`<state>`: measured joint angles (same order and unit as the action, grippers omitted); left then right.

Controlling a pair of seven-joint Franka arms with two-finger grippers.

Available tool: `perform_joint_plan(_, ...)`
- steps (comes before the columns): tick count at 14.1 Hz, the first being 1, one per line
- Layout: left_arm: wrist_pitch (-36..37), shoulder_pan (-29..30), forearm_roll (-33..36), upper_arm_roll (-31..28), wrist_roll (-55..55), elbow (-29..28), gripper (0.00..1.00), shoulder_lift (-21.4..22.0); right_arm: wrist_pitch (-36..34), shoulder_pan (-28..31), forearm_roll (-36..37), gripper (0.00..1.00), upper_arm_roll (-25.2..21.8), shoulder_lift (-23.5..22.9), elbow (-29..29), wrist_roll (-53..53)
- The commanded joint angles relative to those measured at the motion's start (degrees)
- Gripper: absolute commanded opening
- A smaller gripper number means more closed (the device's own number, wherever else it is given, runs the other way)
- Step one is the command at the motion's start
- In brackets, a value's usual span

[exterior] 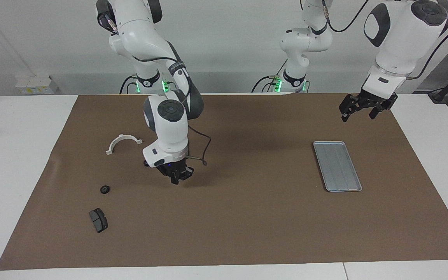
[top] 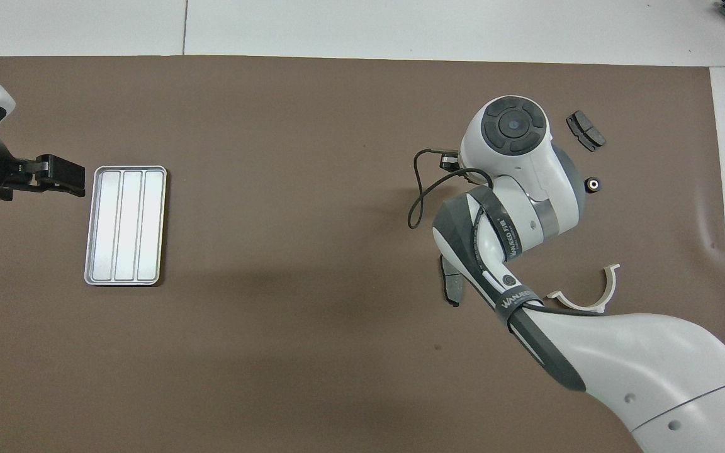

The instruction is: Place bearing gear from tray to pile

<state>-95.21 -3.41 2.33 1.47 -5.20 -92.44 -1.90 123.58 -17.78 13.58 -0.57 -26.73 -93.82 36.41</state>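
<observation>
Right end effector (exterior: 175,179): clenched, over brown mat (exterior: 247,217) amid pile parts. Left end effector (exterior: 364,111): released, raised near tray (exterior: 337,166). 1 bearing gear (exterior: 104,189) beside brake pad (exterior: 98,219).

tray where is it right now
The tray sits empty on the brown mat toward the left arm's end of the table, below the open left gripper in the facing view, well apart from the scattered parts.

Readable text: one item. Dark band on the right arm (top: 513,302), wrist end, overhead view: white capitals, apparently "WANEED". A second dark band (top: 506,236) higher on the same wrist carries white lettering too slanted to read with certainty.
</observation>
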Motion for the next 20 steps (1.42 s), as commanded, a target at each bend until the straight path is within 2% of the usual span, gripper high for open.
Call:
perform_joint_plan(1, -1.6, 0.3, 0.5, 0.0, 0.1, -2.5, 1.0, 2.0, 0.3, 3.1, 7.9, 0.0, 0.7, 0.6, -2.0, -6.5)
perform_joint_plan(4, -1.6, 0.2, 0.5, 0.0, 0.0, -2.5, 1.0, 2.0, 0.9, 4.3, 15.9, 0.0, 0.8, -0.9, -1.9, -6.9)
perform_joint_plan(9, -1.7, 0.3, 0.5, 0.0, 0.1, -2.5, 1.0, 1.9, 3.2, 7.1, 21.3, 0.0, 0.8, -3.1, -1.6, -7.8)
perform_joint_plan(12, -2.0, 0.3, 0.5, 0.0, 0.1, -2.5, 1.0, 2.0, 4.2, 8.0, 21.6, 0.0, 0.8, -4.0, -1.7, -7.8)
perform_joint_plan(14, -2.2, 0.3, 0.5, 0.0, 0.1, -2.6, 1.0, 2.0, 4.6, 8.7, 21.6, 0.06, 1.0, -4.2, -1.7, -9.2)
perform_joint_plan(17, -2.3, 0.3, 0.5, 0.0, 0.1, -2.8, 1.0, 2.0, 5.6, 9.1, 21.1, 0.27, 1.0, -4.3, -1.8, -10.7)
perform_joint_plan(20, -2.6, 0.3, 0.5, 0.0, 0.1, -2.9, 1.0, 2.0, 5.5, 9.0, 20.3, 0.27, 1.1, -4.4, -2.2, -11.1)
